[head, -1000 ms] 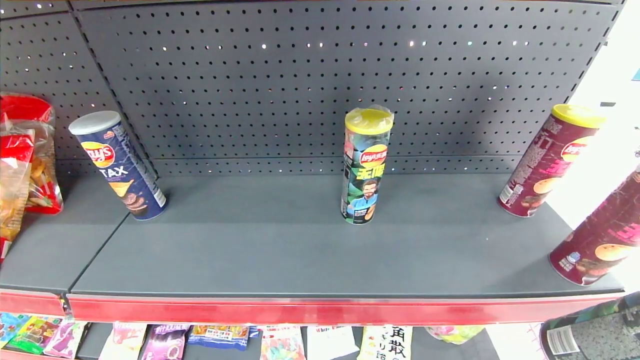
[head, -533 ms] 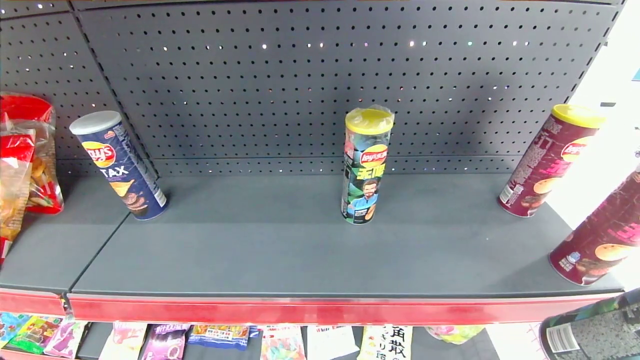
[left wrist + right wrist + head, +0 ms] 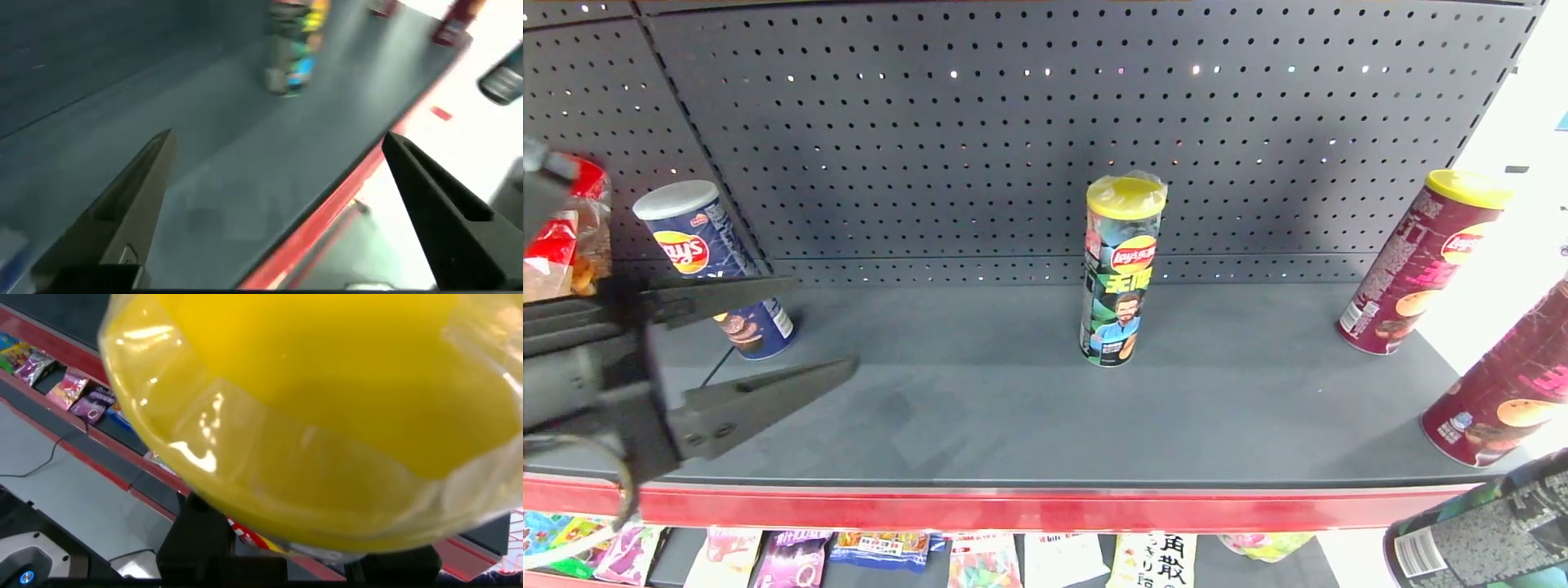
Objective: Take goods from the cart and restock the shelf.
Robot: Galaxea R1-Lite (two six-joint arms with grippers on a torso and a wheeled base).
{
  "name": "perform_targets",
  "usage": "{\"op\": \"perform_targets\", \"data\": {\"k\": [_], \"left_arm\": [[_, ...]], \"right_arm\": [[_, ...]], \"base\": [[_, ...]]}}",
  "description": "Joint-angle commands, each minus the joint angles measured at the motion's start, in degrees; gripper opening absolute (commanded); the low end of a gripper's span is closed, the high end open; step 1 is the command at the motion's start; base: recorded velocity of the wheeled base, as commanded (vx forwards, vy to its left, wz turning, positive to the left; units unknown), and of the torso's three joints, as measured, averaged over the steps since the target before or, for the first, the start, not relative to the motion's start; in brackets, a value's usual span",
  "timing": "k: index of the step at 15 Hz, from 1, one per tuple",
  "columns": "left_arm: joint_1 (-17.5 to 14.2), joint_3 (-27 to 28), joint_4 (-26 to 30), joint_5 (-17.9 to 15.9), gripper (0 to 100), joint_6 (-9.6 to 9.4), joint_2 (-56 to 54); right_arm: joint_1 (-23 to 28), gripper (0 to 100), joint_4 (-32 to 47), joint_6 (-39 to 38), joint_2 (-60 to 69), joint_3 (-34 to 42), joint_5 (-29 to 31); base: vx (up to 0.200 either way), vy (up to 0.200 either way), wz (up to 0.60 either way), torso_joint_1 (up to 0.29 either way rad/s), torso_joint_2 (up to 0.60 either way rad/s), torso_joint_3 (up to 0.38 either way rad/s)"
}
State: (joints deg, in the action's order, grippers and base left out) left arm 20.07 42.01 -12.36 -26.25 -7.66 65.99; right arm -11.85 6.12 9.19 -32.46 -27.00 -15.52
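With fingers clamped on the held can point(image 3: 1478, 531), the right gripper point(image 3: 298, 559) should stand it upright on the shelf point(image 3: 1013, 425), clear of the left gripper point(image 3: 823, 322), whose fingers are apart.

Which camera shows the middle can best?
Head view: the middle can stands whole and upright on the shelf. Left wrist view catches it far off, top cropped. Right wrist view faces the held can instead.
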Motion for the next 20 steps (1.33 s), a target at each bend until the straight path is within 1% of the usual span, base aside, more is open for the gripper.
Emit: {"op": "perform_targets", "data": {"k": [1,4,6,11,14,15,20], "left_arm": [[6.7,5.3,-5.4,-1.1,100,-0.87,17.9],[6.9,5.9,-7.5,-0.9,100,-0.87,20.2],[7.6,5.6,-7.5,-0.9,100,-0.87,20.2],[7.8,6.0,-7.6,-1.0,100,-0.96,21.6],[9.6,6.6,-8.7,-1.2,100,-0.96,23.4],[9.9,7.2,-9.2,-1.2,100,-0.96,24.3],[11.8,14.8,-9.6,-1.0,100,-0.96,31.8]], "right_arm": [[0.0,0,0.1,-0.1,-0.6,0.2,0.0],[0.1,0,0.1,-1.6,-1.5,0.1,0.0],[0.2,0,0.1,-1.9,-1.6,0.1,0.0],[0.1,0,0.1,-1.7,-2.3,-0.4,0.2],[0.1,0,0.1,-1.7,-2.1,-0.4,0.3],[0.1,0,0.1,-1.7,-2.3,-0.4,0.4],[0.2,0,0.1,-1.7,-2.1,-0.3,0.4]], "base": [[0.000,0.000,0.00,0.000,0.00,0.000],[0.000,0.000,0.00,0.000,0.00,0.000],[0.000,0.000,0.00,0.000,0.00,0.000],[0.000,0.000,0.00,0.000,0.00,0.000],[0.000,0.000,0.00,0.000,0.00,0.000],[0.000,0.000,0.00,0.000,0.00,0.000],[0.000,0.000,0.00,0.000,0.00,0.000]]}}
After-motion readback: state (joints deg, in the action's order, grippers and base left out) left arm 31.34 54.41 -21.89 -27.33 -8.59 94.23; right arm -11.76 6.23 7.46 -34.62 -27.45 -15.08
